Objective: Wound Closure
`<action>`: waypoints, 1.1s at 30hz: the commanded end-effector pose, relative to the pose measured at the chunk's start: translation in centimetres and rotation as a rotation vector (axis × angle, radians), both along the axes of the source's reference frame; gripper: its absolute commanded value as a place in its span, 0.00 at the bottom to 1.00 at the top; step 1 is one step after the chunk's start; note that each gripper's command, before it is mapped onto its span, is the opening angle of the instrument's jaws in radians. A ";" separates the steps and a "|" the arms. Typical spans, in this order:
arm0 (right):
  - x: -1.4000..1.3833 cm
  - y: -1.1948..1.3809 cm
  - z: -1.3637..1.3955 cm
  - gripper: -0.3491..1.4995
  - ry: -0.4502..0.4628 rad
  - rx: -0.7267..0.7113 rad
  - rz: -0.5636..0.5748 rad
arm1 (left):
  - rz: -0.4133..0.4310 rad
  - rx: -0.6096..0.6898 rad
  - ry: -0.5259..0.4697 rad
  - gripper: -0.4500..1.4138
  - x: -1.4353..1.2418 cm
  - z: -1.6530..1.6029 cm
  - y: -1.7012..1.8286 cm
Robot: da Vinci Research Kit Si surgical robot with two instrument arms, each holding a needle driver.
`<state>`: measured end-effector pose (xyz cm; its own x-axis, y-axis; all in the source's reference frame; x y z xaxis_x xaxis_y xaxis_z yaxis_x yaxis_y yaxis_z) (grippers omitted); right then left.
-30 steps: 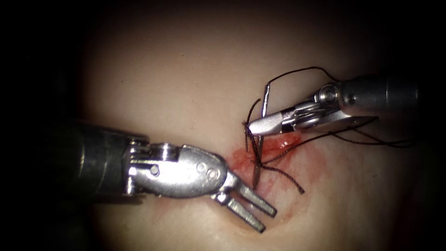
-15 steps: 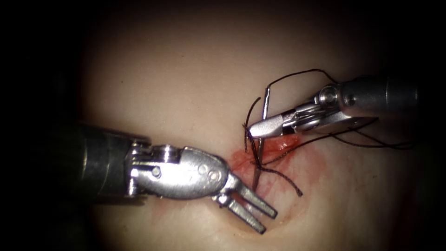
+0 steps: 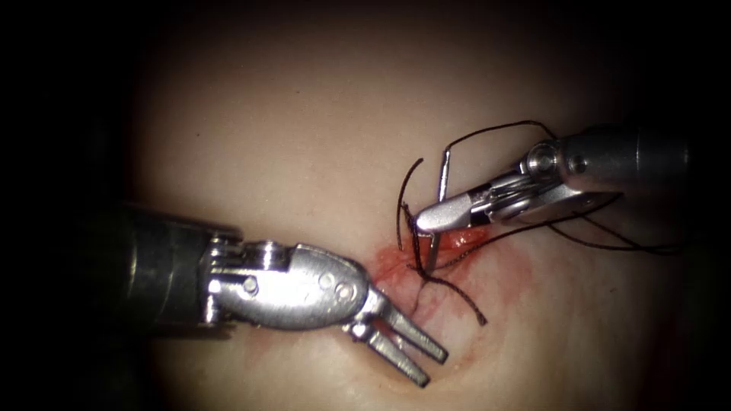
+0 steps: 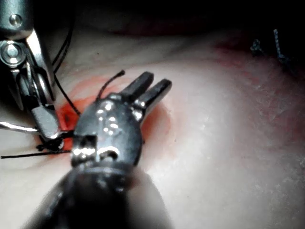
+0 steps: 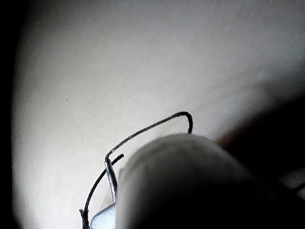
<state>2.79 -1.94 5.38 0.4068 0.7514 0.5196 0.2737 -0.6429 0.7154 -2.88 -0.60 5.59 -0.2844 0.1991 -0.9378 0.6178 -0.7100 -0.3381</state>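
My right tool [image 3: 426,218] pinches the needle [image 3: 439,199] mid-curve, tip in the cut [image 3: 449,243]; my left tool [image 3: 415,354] is spread, empty. Thread [image 3: 457,293] trails; closure is under way.

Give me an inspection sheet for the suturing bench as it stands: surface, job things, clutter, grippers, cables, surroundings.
Surface: tissue, pale, with red fluid around the cut.
Job's things: needle held across its curve by the right gripper, swaged end up, lower part at the cut; whether its tip is in the tissue cannot be told. Thread runs from the needle's upper end and trails right.
Clutter: cut end of thread lying below the cut.
Grippers: right gripper shut on the needle; left gripper open, holding nothing, left of and below the cut.
Cables: nothing seen.
Surroundings: dark.
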 end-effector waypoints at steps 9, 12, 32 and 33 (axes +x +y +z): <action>0.23 -0.03 -0.03 0.00 0.051 0.011 0.011 | 0.007 0.000 -0.003 0.33 -0.04 0.05 -0.02; 0.25 -0.03 -0.01 0.00 0.071 0.004 0.009 | 0.007 0.002 -0.006 0.32 -0.04 0.04 -0.03; 0.43 -0.11 -0.04 0.00 0.141 -0.023 0.045 | 0.013 0.005 -0.014 0.34 -0.05 0.04 -0.03; 0.44 -0.11 -0.04 0.00 0.141 -0.021 0.048 | 0.014 0.005 -0.014 0.35 -0.05 0.04 -0.03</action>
<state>3.14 -2.07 5.33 0.4362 0.7841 0.4415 0.4021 -0.6088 0.6839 -2.88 -0.61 5.58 -0.2735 0.2001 -0.9408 0.6320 -0.6999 -0.3326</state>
